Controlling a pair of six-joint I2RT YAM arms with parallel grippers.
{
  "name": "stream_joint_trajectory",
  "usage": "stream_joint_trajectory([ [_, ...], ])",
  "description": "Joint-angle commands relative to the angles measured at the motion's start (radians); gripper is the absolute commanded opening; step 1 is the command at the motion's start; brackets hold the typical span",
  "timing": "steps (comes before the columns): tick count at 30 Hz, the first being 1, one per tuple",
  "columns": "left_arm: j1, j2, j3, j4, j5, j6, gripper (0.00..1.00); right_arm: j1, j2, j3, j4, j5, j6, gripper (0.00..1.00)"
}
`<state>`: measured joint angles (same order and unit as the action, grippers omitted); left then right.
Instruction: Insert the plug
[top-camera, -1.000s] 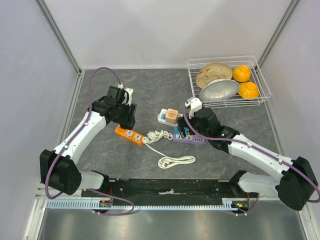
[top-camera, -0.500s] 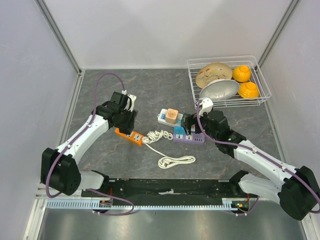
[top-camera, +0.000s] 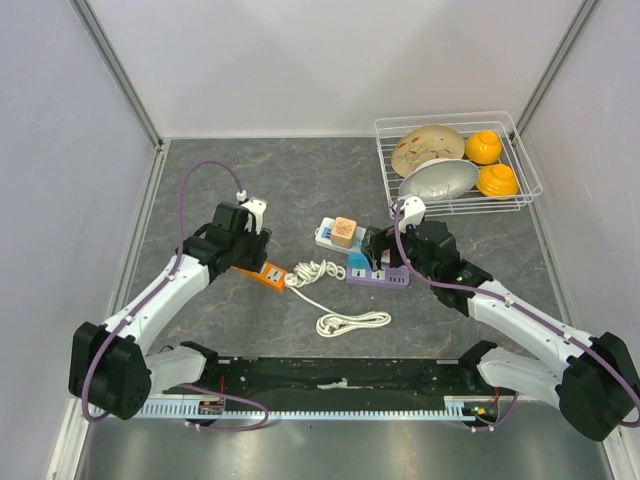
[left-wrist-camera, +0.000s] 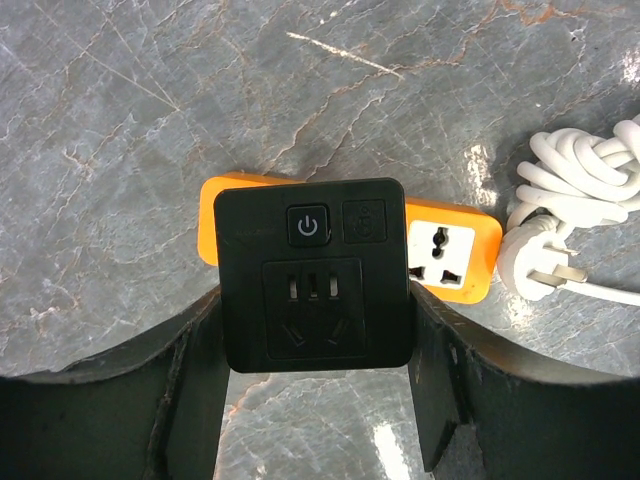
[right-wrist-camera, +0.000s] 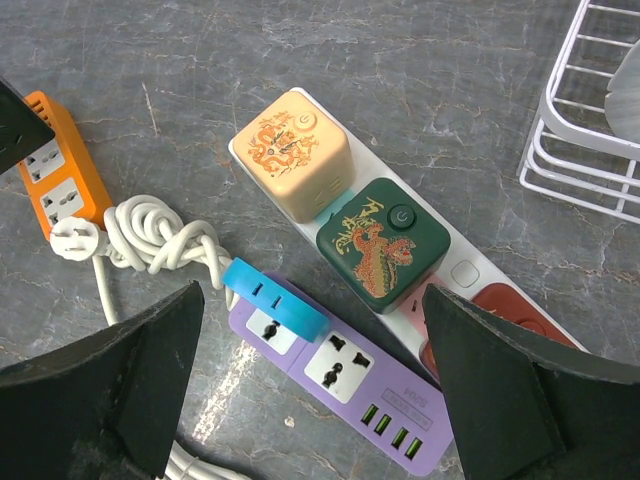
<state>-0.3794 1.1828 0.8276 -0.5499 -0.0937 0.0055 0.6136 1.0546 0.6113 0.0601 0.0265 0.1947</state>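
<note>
Left claw (left-wrist-camera: 315, 300) narrow, pinching a black plug block (left-wrist-camera: 315, 250) by its two flat sides, one finger (left-wrist-camera: 195, 370) against each. Faces the wrist camera with a power button, a second small mark beside it and a set of socket slots. Directly beneath that claw, hidden in large part by the block, an orange power strip (left-wrist-camera: 452, 248) lying flat on the grey marbled counter (left-wrist-camera: 120, 120); cannot tell whether block and strip touch or stand just apart. Out past the claw's right finger, one free socket of the strip, and just beyond its end a white flat-pin plug (left-wrist-camera: 540, 268) with a knotted bundle of white cable (left-wrist-camera: 590, 165). Right claw (right-wrist-camera: 310, 300) spread wide, holding nothing, hanging over a purple power strip (right-wrist-camera: 350, 385). Between its fingers (right-wrist-camera: 110, 400), a blue rectangular plug (right-wrist-camera: 275, 298) sitting on the purple strip at the end toward the left finger, beside two bare sockets. Farther out from that claw, a white strip (right-wrist-camera: 465, 272) carrying a cream cube (right-wrist-camera: 292, 152) and a dark green cube (right-wrist-camera: 380, 245) side by side, a small gap between them. Off to that claw's far right, a white wire basket (right-wrist-camera: 590, 130), seen from the top camera with bowls (top-camera: 438, 180) inside.
</note>
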Motion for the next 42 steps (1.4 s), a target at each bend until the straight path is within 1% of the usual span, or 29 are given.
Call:
stream_joint_trajectory([
  [1, -0.001, -0.063, -0.044, 0.14, 0.037, 0.04, 0.02, -0.005, -0.011, -0.013, 0.047, -0.019, 0.006, 0.98],
  [7, 0.002, -0.094, -0.084, 0.173, 0.029, 0.033, 0.02, -0.006, -0.027, -0.021, 0.05, -0.023, -0.003, 0.98],
  [12, 0.002, -0.127, -0.113, 0.205, 0.052, 0.034, 0.02, -0.008, -0.045, -0.033, 0.055, -0.023, -0.003, 0.98],
  [16, 0.0, -0.132, -0.12, 0.199, 0.086, 0.033, 0.02, -0.008, -0.057, -0.042, 0.061, -0.022, -0.006, 0.98],
  [26, 0.002, -0.126, -0.136, 0.206, 0.048, 0.028, 0.02, -0.011, -0.074, -0.058, 0.072, -0.023, -0.008, 0.98],
  [42, 0.0, -0.02, -0.128, 0.212, 0.088, 0.051, 0.02, -0.011, -0.082, -0.07, 0.083, -0.023, -0.008, 0.98],
])
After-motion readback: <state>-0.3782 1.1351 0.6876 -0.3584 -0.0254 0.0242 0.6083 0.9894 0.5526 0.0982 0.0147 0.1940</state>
